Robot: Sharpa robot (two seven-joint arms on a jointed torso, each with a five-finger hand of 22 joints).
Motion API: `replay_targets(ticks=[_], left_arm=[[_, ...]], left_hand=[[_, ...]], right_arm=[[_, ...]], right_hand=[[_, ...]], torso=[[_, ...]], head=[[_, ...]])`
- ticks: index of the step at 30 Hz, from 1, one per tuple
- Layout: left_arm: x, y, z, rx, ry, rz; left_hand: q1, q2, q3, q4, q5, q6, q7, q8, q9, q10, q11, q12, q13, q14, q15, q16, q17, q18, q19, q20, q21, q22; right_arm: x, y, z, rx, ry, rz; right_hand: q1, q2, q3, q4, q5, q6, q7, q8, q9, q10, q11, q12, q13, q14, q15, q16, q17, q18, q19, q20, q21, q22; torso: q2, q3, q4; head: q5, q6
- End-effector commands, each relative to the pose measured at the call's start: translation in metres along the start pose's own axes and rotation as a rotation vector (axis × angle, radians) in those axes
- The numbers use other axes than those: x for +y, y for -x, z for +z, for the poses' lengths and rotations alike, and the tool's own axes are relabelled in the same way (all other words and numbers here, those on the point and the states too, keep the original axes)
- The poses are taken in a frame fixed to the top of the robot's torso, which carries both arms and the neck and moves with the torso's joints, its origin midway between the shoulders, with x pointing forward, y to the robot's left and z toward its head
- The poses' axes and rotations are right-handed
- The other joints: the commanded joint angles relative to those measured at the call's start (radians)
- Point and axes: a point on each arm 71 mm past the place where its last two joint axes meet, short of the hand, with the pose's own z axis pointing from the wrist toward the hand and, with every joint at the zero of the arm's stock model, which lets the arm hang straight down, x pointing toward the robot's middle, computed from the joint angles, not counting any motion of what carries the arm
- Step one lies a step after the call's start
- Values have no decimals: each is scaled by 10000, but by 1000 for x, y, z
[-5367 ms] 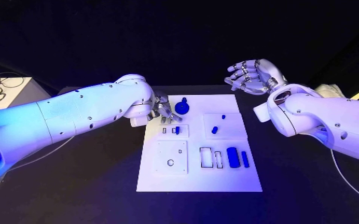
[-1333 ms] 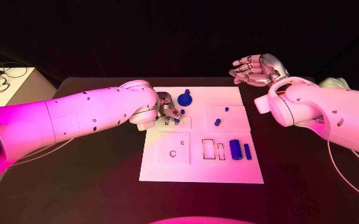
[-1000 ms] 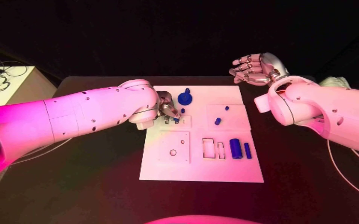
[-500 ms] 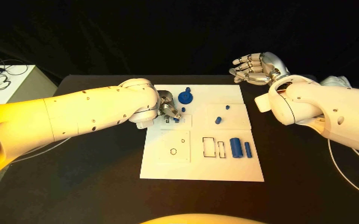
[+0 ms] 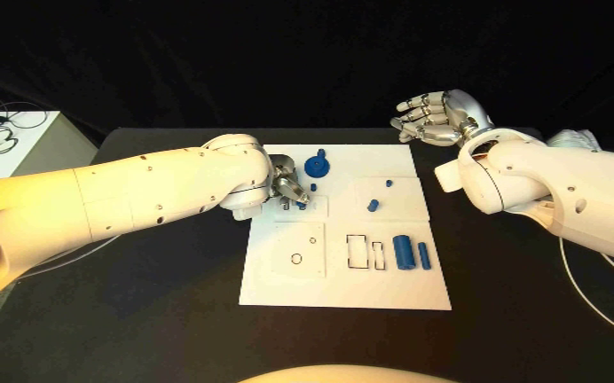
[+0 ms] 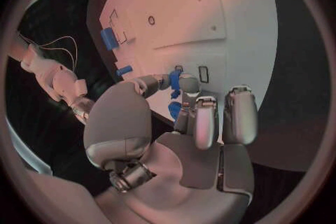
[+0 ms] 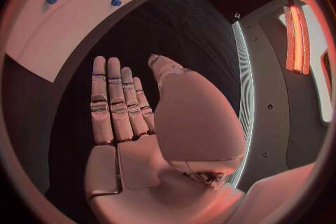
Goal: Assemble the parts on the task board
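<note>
The white task board (image 5: 345, 290) lies mid-table. My left hand (image 5: 284, 186) is low over the board's upper left and pinches a small blue part (image 6: 174, 80) between thumb and a finger, right beside two small rectangular slots (image 6: 204, 74). A blue gear (image 5: 316, 168) sits just behind the hand. Two small blue pieces (image 5: 373, 204) stand on the upper-right panel. Two long blue bars (image 5: 402, 253) lie beside empty rectangular slots (image 5: 356, 254). My right hand (image 5: 435, 117) hangs raised off the board's far right corner, fingers apart and holding nothing (image 7: 119, 106).
A panel with a round hole (image 5: 297, 258) takes up the board's lower left. A white box (image 5: 26, 139) with cables stands at the table's left edge. Black tabletop surrounds the board on all sides.
The left hand stays at the small slots with the blue part pinched, shifting only slightly. The right hand keeps its raised pose.
</note>
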Motion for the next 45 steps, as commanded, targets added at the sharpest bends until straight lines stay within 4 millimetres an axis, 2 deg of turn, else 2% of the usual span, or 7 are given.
replay_targets(ticks=[1,9,16,45], left_arm=[[1,-5,1,316,68,137],[1,-6,0,497,92,-21],[0,-7,0,653,88,-57],[-1,-10,-1,877,62,123]], left_hand=[[-9,100,1977,-2015,37,309,-260,36,18,69,-20,70,7,1020,-65,36,2631,-72,64,-9,67,15],[-7,103,1986,-2023,40,318,-265,37,14,85,-26,78,17,1020,-71,36,2631,-74,73,-15,70,26],[-7,103,1986,-2023,40,318,-265,37,14,85,-26,78,17,1020,-71,36,2631,-74,73,-15,70,26],[-4,103,2005,-2046,45,331,-275,37,5,107,-37,80,17,1020,-83,36,2631,-77,88,-29,75,41]], right_arm=[[0,-2,0,177,109,-86],[0,-2,0,199,88,-87],[-1,-3,0,206,58,-88],[-2,-3,0,213,45,-101]], right_hand=[[-57,-38,37,16,50,-75,400,35,-9,22,51,60,-20,-65,31,-51,-15,34,-38,67,-32,-14],[-60,-37,38,17,50,-76,400,37,-10,22,52,62,-26,-68,33,-55,-17,34,-42,68,-33,-21],[-69,-35,39,21,49,-78,402,39,-12,20,53,65,-36,-75,36,-64,-21,34,-50,72,-34,-34],[-78,-39,43,18,46,-91,407,41,-20,13,59,73,-67,-95,44,-88,-32,35,-73,81,-38,-73]], torso=[[-1,-2,6],[10,-3,4],[5,-5,8],[6,1,1]], head=[[1,-14],[-46,-12],[-48,-71],[-25,-118]])
